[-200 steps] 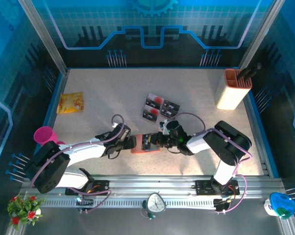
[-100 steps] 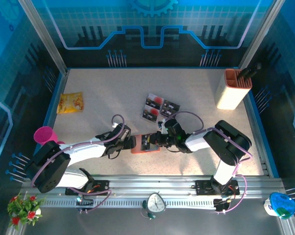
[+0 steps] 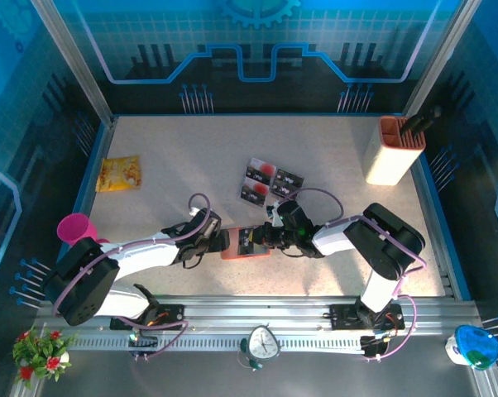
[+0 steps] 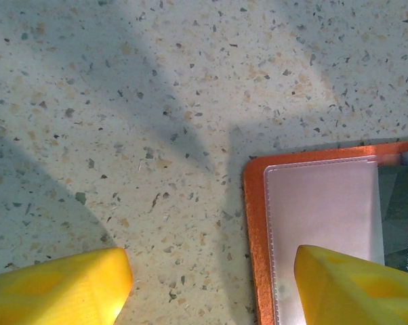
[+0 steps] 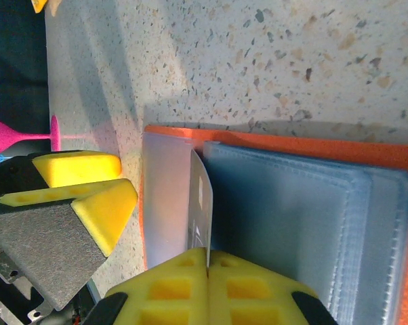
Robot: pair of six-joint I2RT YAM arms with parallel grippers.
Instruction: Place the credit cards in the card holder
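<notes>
A speckled beige tabletop (image 3: 174,149) sits inside blue panelled walls, with a tall cream-and-orange container (image 3: 394,153) at the upper right of the overhead view. Low and centre in that view lies the small orange-red folding card holder (image 3: 237,251), spread open with its grey-clear pockets facing up. Just above it, near the middle of the frame, is a cluster of small black credit cards with red and white markings (image 3: 270,184), flat on the table and apart from both claws.

The right gripper (image 5: 207,271) has its yellow fingers pressed together on one thin pale credit card (image 5: 201,196). The card stands edge-on at the mouth of a pocket near the holder's left side in the right wrist view. The left gripper (image 4: 211,277) is spread wide and grips nothing. One of its fingers overlaps the holder's clear pocket at the lower right of its wrist view, and the other is over bare table.

The likely trouble is the card's corner catching on the pocket lip, so that the card bends or pushes the whole holder sideways. The left claw looks placed to steady the holder, but I cannot tell whether it presses down. The pocket mouth lies directly ahead of the right fingertips, touching the card.
</notes>
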